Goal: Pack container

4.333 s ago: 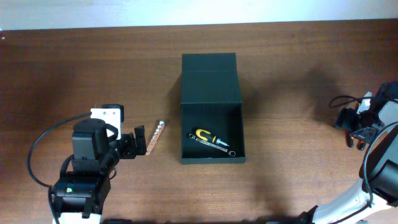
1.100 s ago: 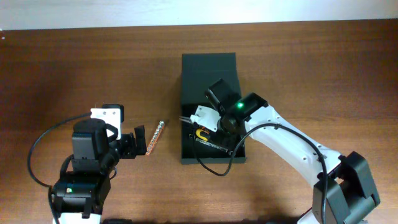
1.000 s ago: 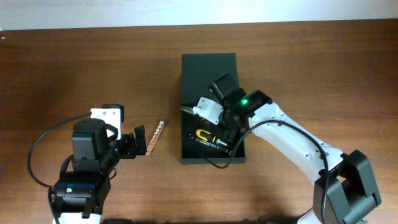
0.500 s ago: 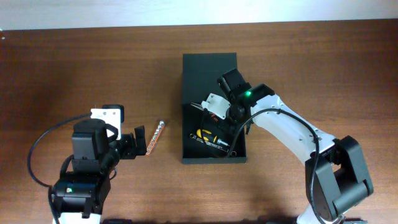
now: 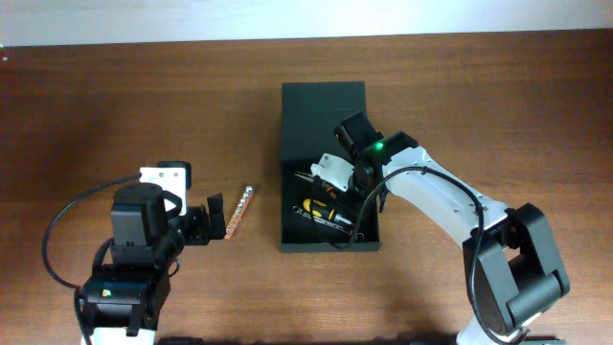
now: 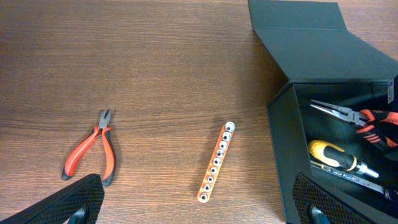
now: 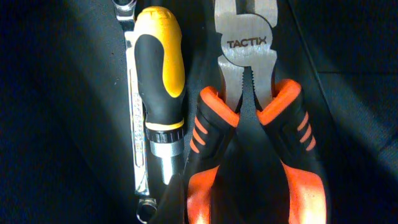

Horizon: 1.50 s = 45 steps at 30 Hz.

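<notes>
Overhead view: you see a dark green cardboard box (image 5: 323, 115) in the middle of the brown wooden counter (image 5: 479, 96), its flap lid laid open at the far side.
Inside the box: a yellow and black screwdriver (image 7: 158, 93), a thin silver wrench (image 7: 134, 112) lying along its side, and orange and black pliers (image 7: 249, 106) just beside them.
Right gripper (image 5: 326, 180): down in the box by the pliers; you cannot tell if its fingers pinch them.
Left gripper (image 5: 213, 220): left of the box, its fingers (image 6: 81, 196) spread wide, holding nothing.
On the counter: an orange strip of silver bits (image 6: 216, 162) near the box, and small red-handled pliers (image 6: 92, 152) further left.
</notes>
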Available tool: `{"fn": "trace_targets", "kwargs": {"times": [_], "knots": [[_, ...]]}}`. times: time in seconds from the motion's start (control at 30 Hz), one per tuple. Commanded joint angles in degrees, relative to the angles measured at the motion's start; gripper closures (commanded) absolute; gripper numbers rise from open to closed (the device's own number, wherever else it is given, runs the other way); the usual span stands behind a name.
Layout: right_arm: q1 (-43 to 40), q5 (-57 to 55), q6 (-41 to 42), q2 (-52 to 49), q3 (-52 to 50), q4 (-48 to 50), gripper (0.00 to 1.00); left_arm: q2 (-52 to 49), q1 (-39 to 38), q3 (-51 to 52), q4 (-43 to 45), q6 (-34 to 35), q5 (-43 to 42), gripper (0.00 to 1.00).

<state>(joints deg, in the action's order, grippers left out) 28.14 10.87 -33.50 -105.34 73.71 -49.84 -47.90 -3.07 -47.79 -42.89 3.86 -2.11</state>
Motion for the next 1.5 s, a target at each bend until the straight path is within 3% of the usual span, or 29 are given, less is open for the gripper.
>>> {"fn": "trace_targets", "kwargs": {"times": [0.0, 0.03, 0.07, 0.13, 0.27, 0.4, 0.5, 0.6, 0.7, 0.87, 1.0, 1.17, 1.4, 1.47], "knots": [[-0.04, 1.44, -0.35, -0.28, -0.22, -0.04, 0.75, -0.04, 0.24, -0.94, 0.00, -0.90, -0.44, 0.01], [-0.04, 1.99, -0.31, -0.28, -0.22, -0.04, 0.54, -0.04, 0.24, -0.94, 0.00, -0.90, -0.44, 0.01], [-0.04, 2.29, -0.33, -0.28, -0.22, -0.02, 0.51, -0.04, 0.24, -0.94, 0.00, -0.90, -0.46, 0.01], [-0.04, 2.49, -0.33, -0.28, -0.22, -0.02, 0.34, -0.04, 0.24, -0.94, 0.00, -0.90, -0.46, 0.01], [-0.04, 2.47, -0.26, -0.24, 0.20, -0.13, 0.17, -0.04, 0.24, -0.94, 0.20, -0.90, -0.44, 0.01], [-0.04, 1.81, 1.38, 1.53, 7.10, -4.00, 0.02, -0.04, 0.24, -1.38, 0.61, -2.14, -1.53, 0.01], [-0.11, -1.68, 2.60, 3.63, 15.80, -8.09, 0.01, -0.15, 0.24, -3.23, 0.00, -4.15, -3.06, 0.01], [-1.90, -12.48, 9.01, 5.49, 31.61, -15.56, 0.01, -3.78, -0.04, -9.62, -4.22, -5.60, -3.15, 0.01], [-8.41, -16.70, 17.42, 5.79, 46.10, -23.47, 0.01, -12.35, -2.45, -18.51, -9.86, -9.20, -2.75, 0.01], [-25.35, -16.46, 28.72, 5.79, 58.25, -32.76, 0.01, -26.01, -5.18, -25.81, -10.97, -10.05, -2.58, 0.01], [-40.26, -8.37, 31.04, 5.55, 58.75, -37.27, 0.01, -35.52, -5.77, -25.99, -11.67, -11.50, -2.56, 0.01], [-53.00, -0.72, 31.04, 3.80, 56.70, -40.87, 0.01, -45.70, -5.84, -25.99, -12.33, -11.50, -2.60, 0.01], [-55.10, -0.74, 31.01, 3.61, 47.93, -38.03, 0.01, -54.64, -6.03, -25.97, -12.26, -14.29, -1.86, 0.01], [-55.10, -0.74, 31.01, 3.61, 42.97, -35.76, 0.01, -57.59, -7.04, -25.51, -11.80, -14.32, 2.19, 0.01]]}}
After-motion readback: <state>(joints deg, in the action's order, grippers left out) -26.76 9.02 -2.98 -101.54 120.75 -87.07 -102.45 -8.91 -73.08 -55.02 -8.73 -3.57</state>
